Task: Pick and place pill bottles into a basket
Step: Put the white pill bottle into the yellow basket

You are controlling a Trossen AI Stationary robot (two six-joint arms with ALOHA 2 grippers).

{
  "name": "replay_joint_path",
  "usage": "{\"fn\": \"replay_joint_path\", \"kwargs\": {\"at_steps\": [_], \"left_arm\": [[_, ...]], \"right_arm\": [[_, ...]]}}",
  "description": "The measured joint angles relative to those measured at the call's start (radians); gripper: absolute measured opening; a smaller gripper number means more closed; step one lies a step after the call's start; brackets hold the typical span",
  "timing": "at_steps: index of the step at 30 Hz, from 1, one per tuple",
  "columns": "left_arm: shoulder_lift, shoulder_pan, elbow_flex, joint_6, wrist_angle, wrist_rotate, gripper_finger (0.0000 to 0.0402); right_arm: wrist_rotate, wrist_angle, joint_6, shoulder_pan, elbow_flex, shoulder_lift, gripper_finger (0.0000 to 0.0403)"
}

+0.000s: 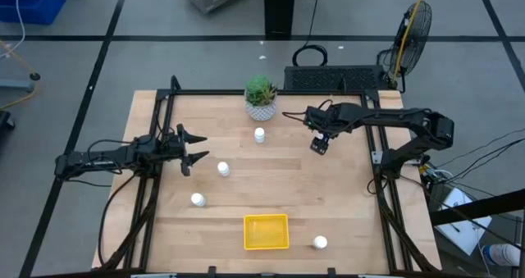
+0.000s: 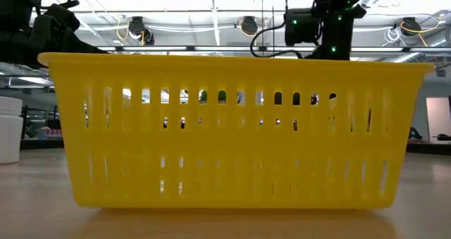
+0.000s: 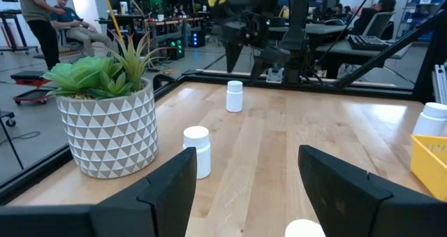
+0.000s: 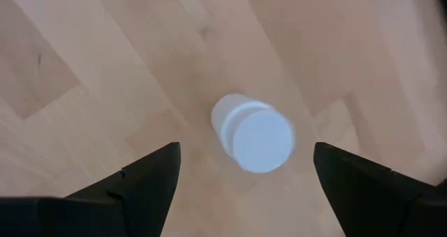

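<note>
My right fingers (image 1: 319, 145) hung spread wide above the far right part of the worktop (image 1: 344, 204), pointing straight down. Directly beneath them stood one pill bottle (image 4: 253, 133), upright, its white cap centred in the gap between my two fingers (image 4: 136, 177); I had hold of nothing, and whether I was touching it I cannot tell.

My left fingers (image 1: 190, 149) waited over the left edge of the worktop, about half open and empty, pointing right across the boards.

Four more pill bottles stood upright and apart. One (image 1: 259, 135) sat just near of the plant pot (image 1: 261, 98) at the far edge. One (image 1: 223, 169) stood just right of my left fingers. One (image 1: 197, 199) stood nearer, toward the left. The last (image 1: 320, 242) stood near the near edge, just right of the basket (image 1: 266, 232).

The yellow basket lay at the near edge, about the middle, with no bottle in it.
</note>
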Motion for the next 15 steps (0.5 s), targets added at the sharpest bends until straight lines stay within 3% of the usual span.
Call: {"fn": "replay_joint_path", "kwargs": {"at_steps": [15], "left_arm": [[0.000, 0.000, 0.000, 0.000, 0.000, 0.000, 0.0253]], "right_arm": [[0.000, 0.118, 0.001, -0.013, -0.088, 0.000, 0.0322]]}}
